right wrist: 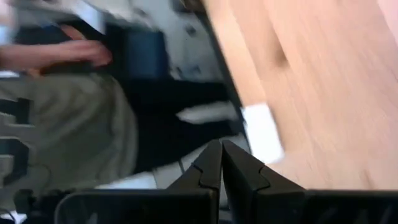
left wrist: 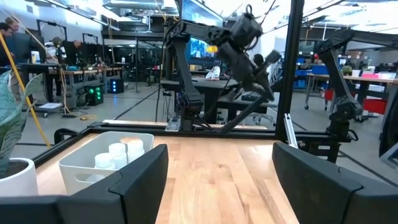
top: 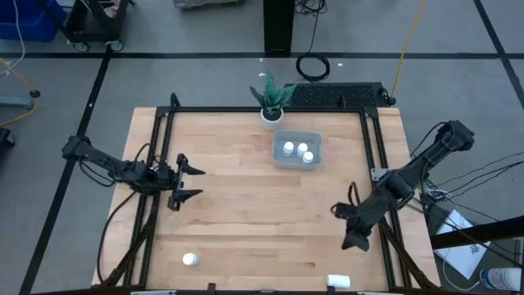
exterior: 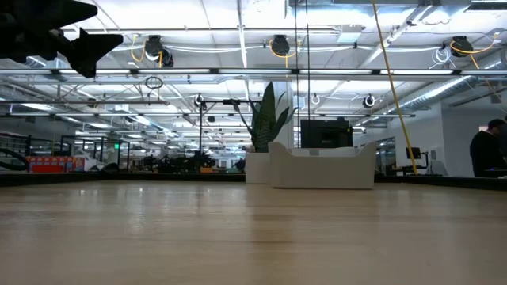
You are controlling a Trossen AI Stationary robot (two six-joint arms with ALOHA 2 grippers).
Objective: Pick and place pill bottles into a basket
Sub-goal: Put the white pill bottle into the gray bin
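Meanwhile, three pill bottles (top: 297, 151) sat in the basket (top: 278, 156); two lay at the tabletop (top: 246, 205) near edge. Right end effector (top: 354, 238), fingers together, hovered near one bottle (top: 338, 281), which looked liable to roll off. Left end effector (top: 193, 182) waited, spread apart.

Floor (top: 164, 74): grey, crossed by dark tape lines.
Table (top: 246, 205): pale wood planks, black frame round the edges.
Plant (top: 271, 97): green leaves in a white pot, at the table's far edge.
Ceiling (exterior: 238, 47): open trusses, bright strip lights, hanging cable reels.
Pole (exterior: 392, 87): yellow, leaning.
Monitor (exterior: 325, 133): dark, behind the table.
Person (exterior: 487, 150): dark top, far right.
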